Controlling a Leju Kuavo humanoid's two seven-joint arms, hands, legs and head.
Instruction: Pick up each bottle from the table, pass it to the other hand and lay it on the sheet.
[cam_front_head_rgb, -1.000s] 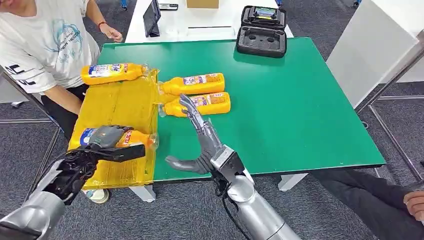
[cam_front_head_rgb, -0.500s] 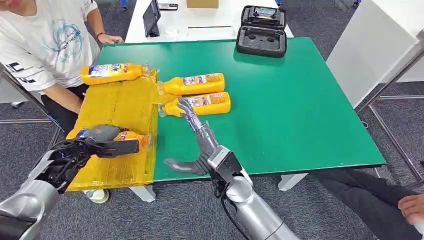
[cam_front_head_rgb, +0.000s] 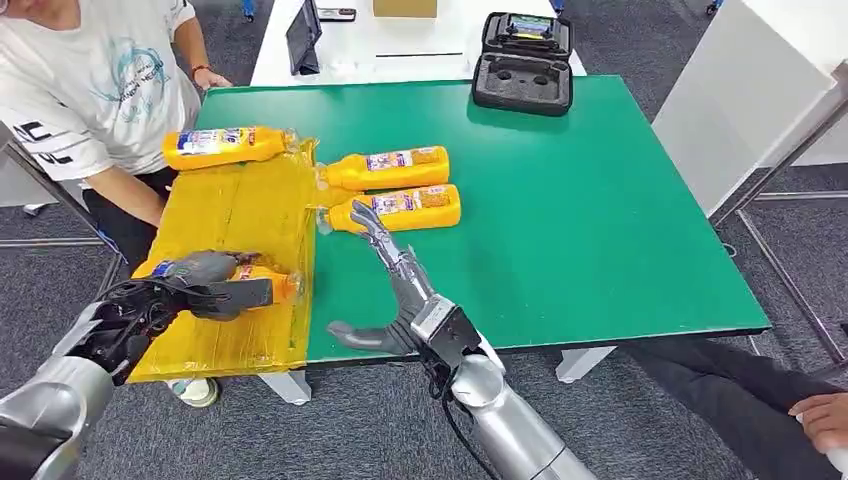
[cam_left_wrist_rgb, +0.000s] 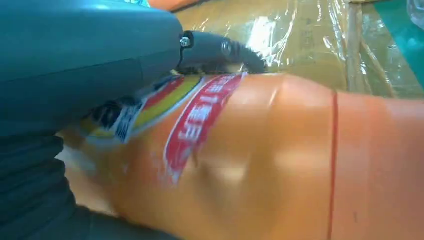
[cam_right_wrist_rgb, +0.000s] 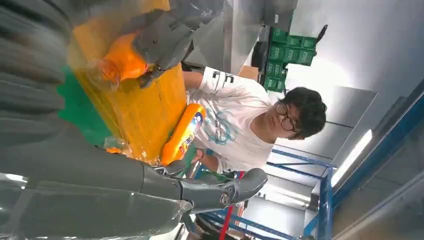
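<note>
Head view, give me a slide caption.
Left hand releases a bottle on the yellow sheet; right hand open.

Bright, even light; blurred wrist views

Head view: high, facing forward and down over the green table (cam_front_head_rgb: 600, 200). Left wrist view: very close behind the held bottle (cam_left_wrist_rgb: 260, 165). Right wrist view: turned sideways, looking left across the yellow sheet (cam_right_wrist_rgb: 145, 107) toward a person (cam_right_wrist_rgb: 240, 125). Sheet shared by all.
</note>
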